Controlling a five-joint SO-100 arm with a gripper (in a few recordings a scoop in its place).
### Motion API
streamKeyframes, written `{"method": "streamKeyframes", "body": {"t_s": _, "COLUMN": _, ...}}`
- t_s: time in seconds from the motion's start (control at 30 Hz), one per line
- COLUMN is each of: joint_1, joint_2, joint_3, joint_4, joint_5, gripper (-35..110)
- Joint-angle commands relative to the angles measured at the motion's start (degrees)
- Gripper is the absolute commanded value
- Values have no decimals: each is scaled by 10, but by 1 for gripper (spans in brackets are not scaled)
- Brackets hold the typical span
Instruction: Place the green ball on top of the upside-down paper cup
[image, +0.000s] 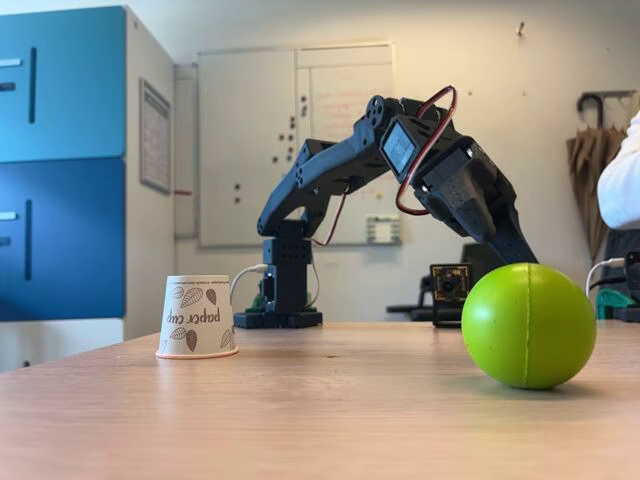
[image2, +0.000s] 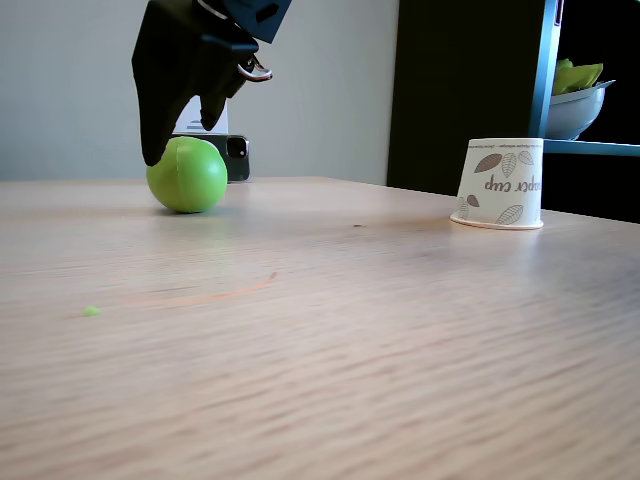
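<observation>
Reaching down, claw (image2: 180, 135) spread over one green ball (image2: 187, 175); one upside-down paper cup (image2: 500, 184) well apart on tabletop (image2: 330, 330).

Black gripper (image2: 180, 135) fingers straddle the top of the green ball (image2: 187, 174), which blocks the gap between them. Bare wooden table (image2: 330, 300) stretches open from the fingers to the upside-down paper cup (image2: 500, 184), well apart.

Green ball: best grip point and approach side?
Come from above, as the gripper is doing. Put the fingers across the widest part of the green ball, one on each side. It is round and smooth, so a hold above the middle would probably squeeze it out. The table blocks a lower hold.
</observation>
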Motion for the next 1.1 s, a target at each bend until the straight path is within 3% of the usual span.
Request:
{"method": "streamKeyframes", "body": {"t_s": 0.0, "joint_1": -3, "joint_2": 2, "joint_3": -25, "joint_4": -7, "joint_5": 20, "gripper": 40}}
{"method": "streamKeyframes", "body": {"t_s": 0.67, "joint_1": 3, "joint_2": -81, "joint_3": -65, "joint_4": -114, "joint_5": 43, "gripper": 40}}
{"method": "streamKeyframes", "body": {"t_s": 1.07, "joint_1": 19, "joint_2": -120, "joint_3": -65, "joint_4": -120, "joint_5": 43, "gripper": 38}}
